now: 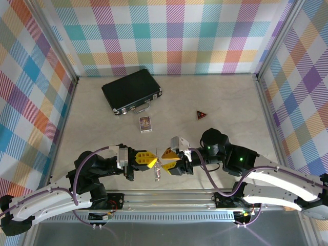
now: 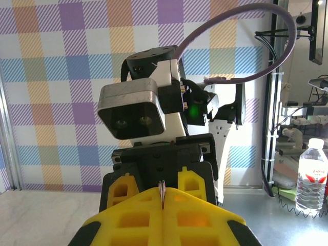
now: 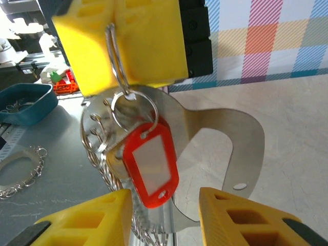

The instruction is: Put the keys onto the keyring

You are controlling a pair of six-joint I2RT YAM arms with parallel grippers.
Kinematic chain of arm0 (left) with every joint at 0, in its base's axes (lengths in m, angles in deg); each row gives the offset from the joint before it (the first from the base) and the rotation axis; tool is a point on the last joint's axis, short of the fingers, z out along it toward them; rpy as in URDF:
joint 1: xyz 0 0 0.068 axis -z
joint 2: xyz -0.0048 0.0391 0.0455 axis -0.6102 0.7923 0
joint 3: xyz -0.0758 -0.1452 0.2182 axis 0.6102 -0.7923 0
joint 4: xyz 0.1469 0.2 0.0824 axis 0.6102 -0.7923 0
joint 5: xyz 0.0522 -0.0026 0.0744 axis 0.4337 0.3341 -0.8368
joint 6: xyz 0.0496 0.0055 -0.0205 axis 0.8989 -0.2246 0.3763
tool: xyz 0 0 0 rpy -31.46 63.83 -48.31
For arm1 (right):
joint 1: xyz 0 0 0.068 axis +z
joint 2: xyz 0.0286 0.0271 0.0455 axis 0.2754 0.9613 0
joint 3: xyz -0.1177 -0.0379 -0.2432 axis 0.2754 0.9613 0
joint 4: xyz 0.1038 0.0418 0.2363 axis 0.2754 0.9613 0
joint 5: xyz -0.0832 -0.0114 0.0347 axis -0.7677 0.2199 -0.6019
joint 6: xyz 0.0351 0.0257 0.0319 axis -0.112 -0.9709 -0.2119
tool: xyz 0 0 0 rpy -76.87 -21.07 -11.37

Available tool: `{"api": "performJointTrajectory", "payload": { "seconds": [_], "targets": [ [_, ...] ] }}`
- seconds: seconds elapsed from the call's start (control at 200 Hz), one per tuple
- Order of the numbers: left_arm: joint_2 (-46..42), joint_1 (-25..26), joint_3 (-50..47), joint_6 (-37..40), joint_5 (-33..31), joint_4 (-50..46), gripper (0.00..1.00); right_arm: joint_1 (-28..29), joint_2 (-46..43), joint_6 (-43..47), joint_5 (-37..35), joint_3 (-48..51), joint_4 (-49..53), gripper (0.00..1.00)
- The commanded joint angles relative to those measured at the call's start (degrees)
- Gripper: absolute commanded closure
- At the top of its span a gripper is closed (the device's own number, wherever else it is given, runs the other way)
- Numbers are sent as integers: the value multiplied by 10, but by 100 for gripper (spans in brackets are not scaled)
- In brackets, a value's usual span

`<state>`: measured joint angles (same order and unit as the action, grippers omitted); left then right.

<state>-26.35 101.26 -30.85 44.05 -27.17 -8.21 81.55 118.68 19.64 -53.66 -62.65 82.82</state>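
Right wrist: left gripper clenched on keyring; keys hang beneath, near released right gripper.

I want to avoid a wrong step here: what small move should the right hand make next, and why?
Probably move the open right hand forward slightly. The red tag seems already hung by its split ring from the keyring, which the left hand pinches; the hanging tag and keys need gripping.

one case, one card, one red triangle, one keyring, one key
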Motion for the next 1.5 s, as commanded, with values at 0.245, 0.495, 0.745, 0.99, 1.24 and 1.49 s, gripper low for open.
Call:
{"api": "performJointTrajectory", "payload": {
  "seconds": [0.245, 0.495, 0.745, 0.99, 1.24, 1.49],
  "targets": [
    [-4, 2, 1, -3, -11, 29, 100, -3, 6, -24, 27, 21, -68, 63],
    [-6, 2, -7, -8, -16, 30, 100, -3, 13, -32, 24, 28, -99, 66],
    [-11, 2, -15, -14, -23, 32, 100, -3, 22, -42, 20, 33, -120, 69],
    [-9, 2, -17, -11, -31, 32, 100, -3, 25, -43, 29, 35, -124, 64],
    [-7, 2, -14, -10, -32, 31, 100, -3, 30, -36, 20, 33, -116, 70],
    [-8, 2, -14, -8, -36, 27, 100, -3, 26, -31, 3, 33, -113, 82]
  ]
}}
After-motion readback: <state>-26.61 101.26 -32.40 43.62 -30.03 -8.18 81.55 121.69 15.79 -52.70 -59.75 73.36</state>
